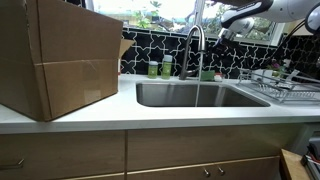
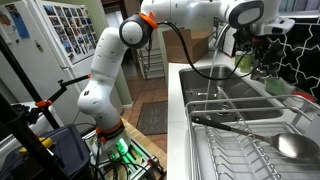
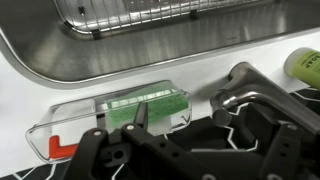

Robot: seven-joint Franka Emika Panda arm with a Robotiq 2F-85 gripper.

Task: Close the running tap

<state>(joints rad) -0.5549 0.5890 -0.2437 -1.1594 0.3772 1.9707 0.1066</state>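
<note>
Visibly one tap point(image 1: 196, 42), one sink point(image 1: 170, 95), one cardboard box point(image 1: 60, 55)

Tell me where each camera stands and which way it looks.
An exterior view: before the counter, facing the stainless-steel sink basin and tall brushed-steel gooseneck tap; the white robot arm enters top right.
An exterior view: at the counter's end, looking along the wire dish rack towards the sink; the whole arm shows.
Wrist view: above the sink's rim, looking down on a green sponge; the dark gripper fills the bottom.
Shared: both exterior views show sink, rack, arm.
</note>
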